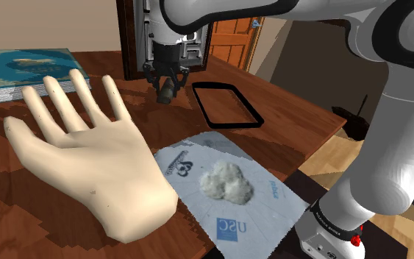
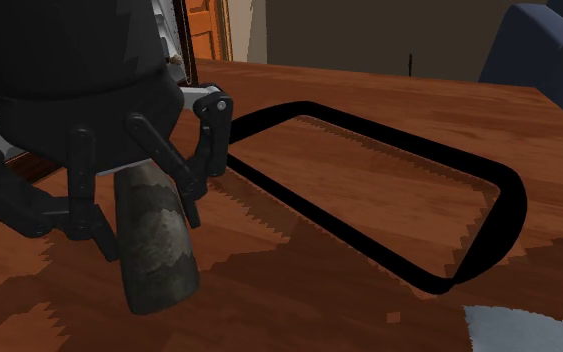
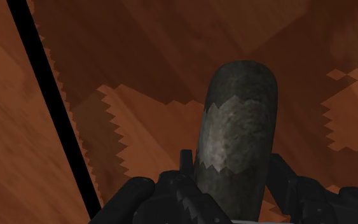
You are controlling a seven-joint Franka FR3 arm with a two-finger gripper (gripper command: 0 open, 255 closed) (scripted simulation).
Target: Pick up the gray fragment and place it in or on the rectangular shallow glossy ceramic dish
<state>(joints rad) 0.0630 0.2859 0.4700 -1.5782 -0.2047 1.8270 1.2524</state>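
The gripper [image 2: 134, 210] is clasping the gray fragment [image 2: 157, 240] between its fingers, its free end pointing down over the bare wooden table [image 2: 389, 90]. The black-rimmed rectangular dish [image 2: 510, 205] is lying just beside it, its near long edge facing the fragment and its interior standing open.

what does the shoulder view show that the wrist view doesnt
Shoulder view adds a pale model hand, a blue book, and a printed sheet with a white lump. Wrist view adds the fragment and its mottled grey surface up close, clasped between the black fingers. Both share the gripper, the fragment, the dish with its black rim, and the wooden table.
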